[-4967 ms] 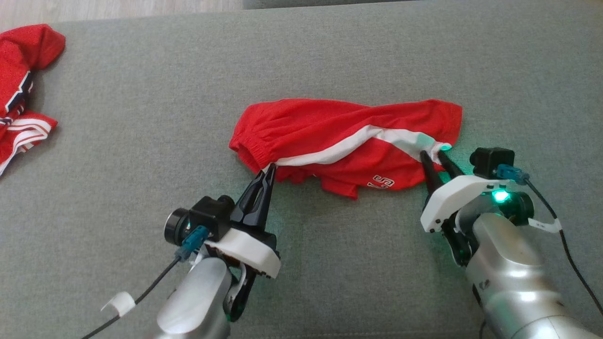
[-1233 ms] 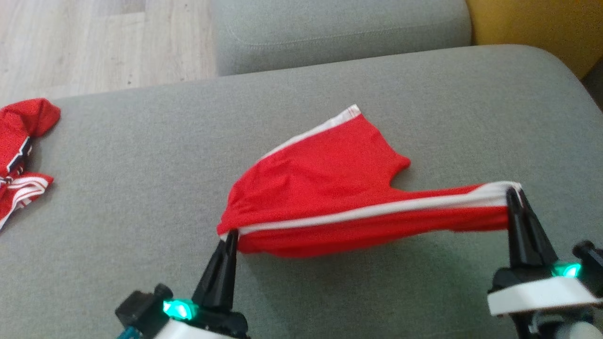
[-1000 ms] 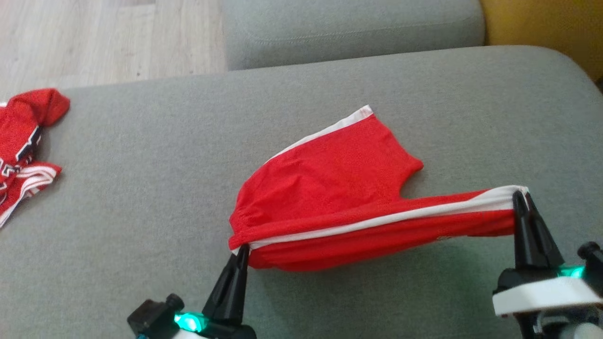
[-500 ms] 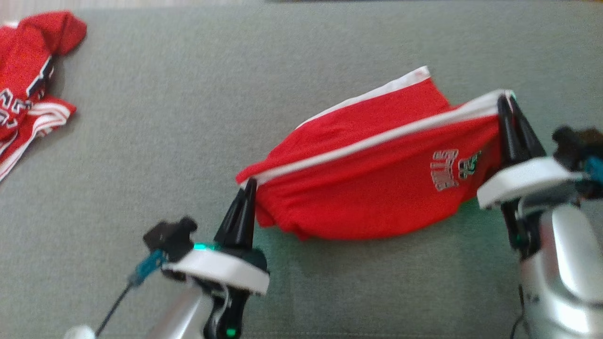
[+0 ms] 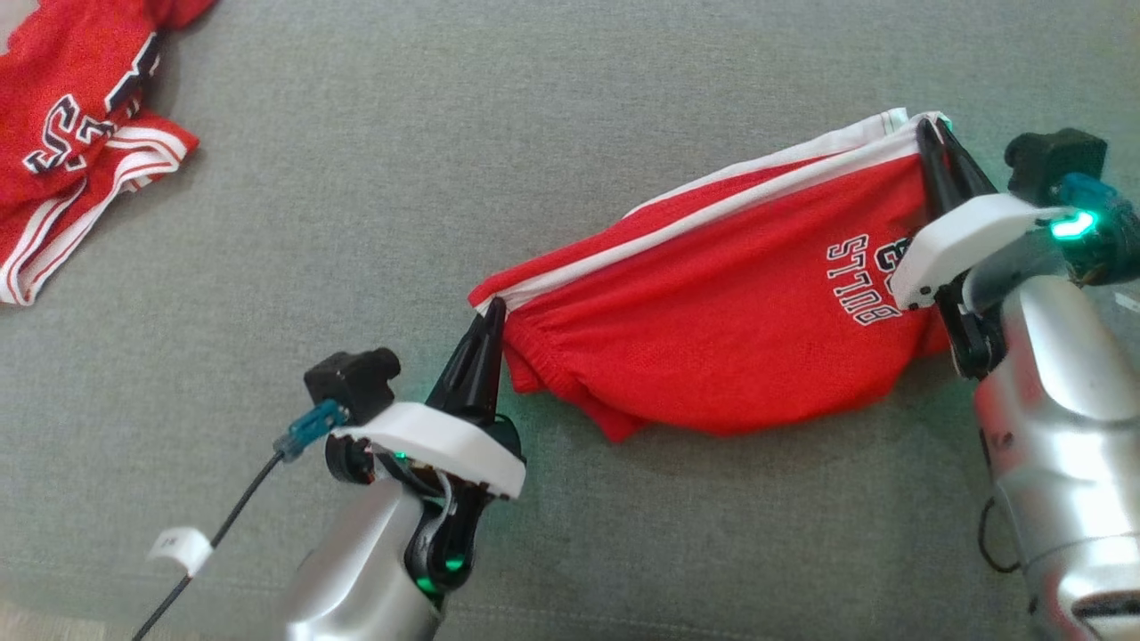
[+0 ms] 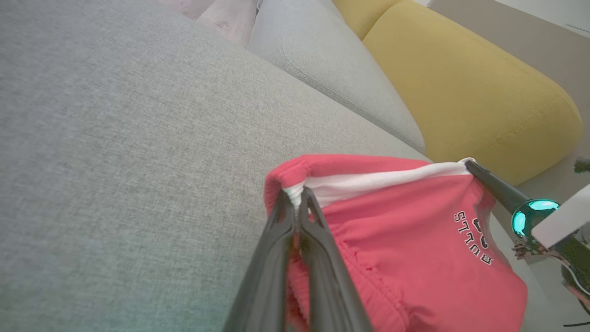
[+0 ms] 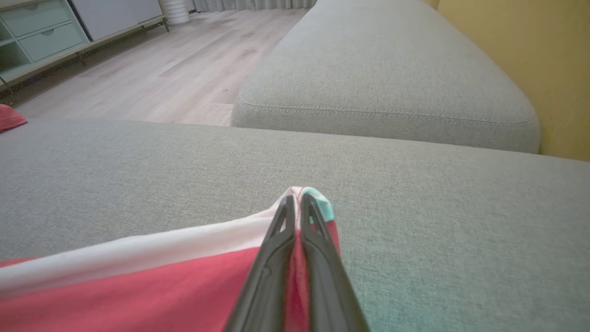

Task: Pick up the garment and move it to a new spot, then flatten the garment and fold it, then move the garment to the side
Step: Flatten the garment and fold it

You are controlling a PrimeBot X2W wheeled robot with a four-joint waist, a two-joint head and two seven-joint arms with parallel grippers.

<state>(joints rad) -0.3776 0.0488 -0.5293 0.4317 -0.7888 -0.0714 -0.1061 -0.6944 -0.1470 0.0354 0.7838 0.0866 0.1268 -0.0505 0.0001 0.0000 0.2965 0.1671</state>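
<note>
The garment (image 5: 712, 329) is a pair of red shorts with a white side stripe and white lettering, stretched between my two grippers above the grey cushion (image 5: 445, 133). My left gripper (image 5: 495, 307) is shut on its waistband end at the lower left. At the upper right my right gripper (image 5: 931, 126) is shut on the leg hem corner. The red cloth sags below the taut white stripe. In the left wrist view the garment (image 6: 405, 249) hangs from my left gripper (image 6: 297, 196). In the right wrist view the garment (image 7: 161, 276) is pinched in my right gripper (image 7: 297, 197).
A second red garment (image 5: 71, 133) with white stripes lies crumpled at the cushion's far left. Beyond the cushion are another grey cushion (image 7: 387, 78), a yellow cushion (image 6: 461, 87) and a wooden floor (image 7: 161, 69) with a low cabinet (image 7: 41, 37).
The head camera has tilted down. My two grippers have carried the shorts forward over the rear leg; the lettered face now shows and the right end sits higher in view.
</note>
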